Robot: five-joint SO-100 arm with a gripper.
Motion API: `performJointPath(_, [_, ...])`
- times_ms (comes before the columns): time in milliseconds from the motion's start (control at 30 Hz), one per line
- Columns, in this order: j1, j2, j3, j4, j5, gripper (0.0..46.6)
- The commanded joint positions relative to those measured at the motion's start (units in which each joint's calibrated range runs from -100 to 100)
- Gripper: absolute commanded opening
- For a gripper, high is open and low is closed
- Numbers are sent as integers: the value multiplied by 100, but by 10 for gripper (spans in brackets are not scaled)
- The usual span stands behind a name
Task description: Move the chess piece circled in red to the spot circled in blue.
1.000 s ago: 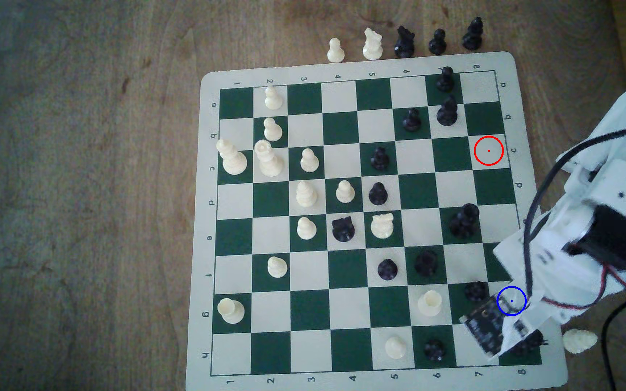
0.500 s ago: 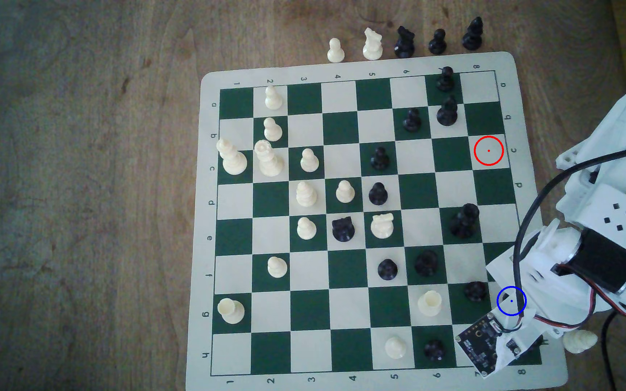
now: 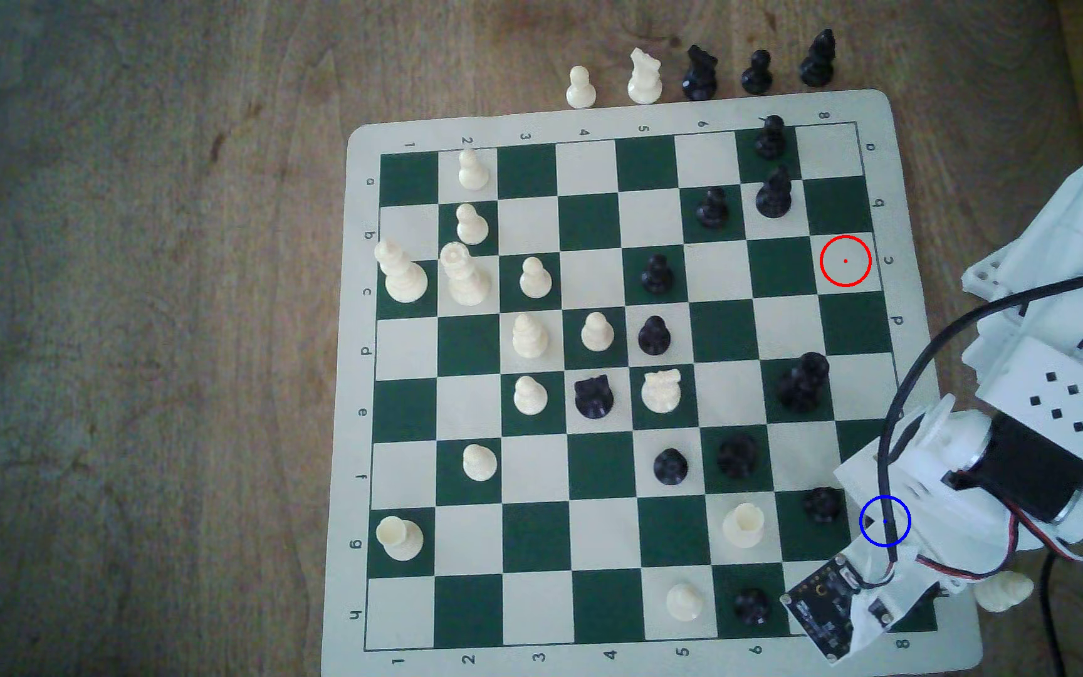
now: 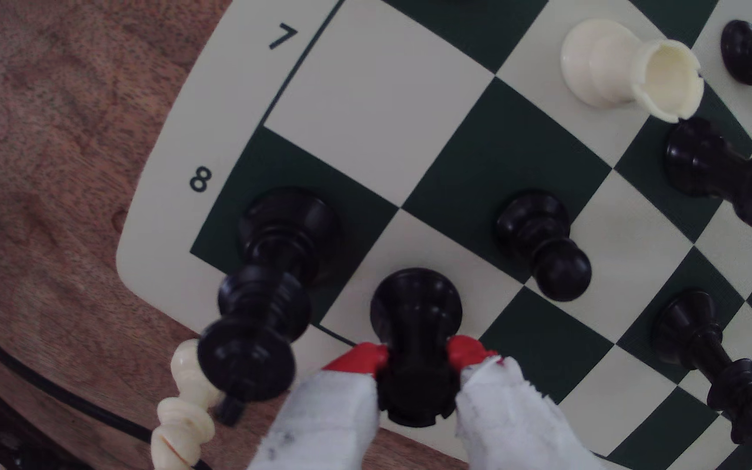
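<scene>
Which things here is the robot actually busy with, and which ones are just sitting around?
Busy with:
- black rook, pinched by the pincer
- blue-ringed cream square, where the rook's base sits
- red-ringed square, now bare

Just sitting around:
- white rook
- black pawn
- tall black piece on the corner square
- white piece lying off the board

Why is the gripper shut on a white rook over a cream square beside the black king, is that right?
Wrong in one respect: the wrist view shows the gripper shut on a black rook, not a white one. The rest holds: it is over a cream square next to the black king.
</scene>
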Motion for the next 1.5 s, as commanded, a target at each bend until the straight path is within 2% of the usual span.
performJointPath(0, [-21, 41, -578, -58, 15, 3])
performJointPath(1067, [81, 186, -442, -50, 59, 3])
performJointPath(1133, [89, 186, -442, -50, 59, 26])
performJointPath(1167, [105, 194, -442, -42, 78, 62])
performJointPath(1300, [128, 194, -442, -9, 107, 119])
performJointPath(1333, [128, 169, -442, 7, 117, 147])
performJointPath(1467, [136, 58, -442, 48, 117, 167])
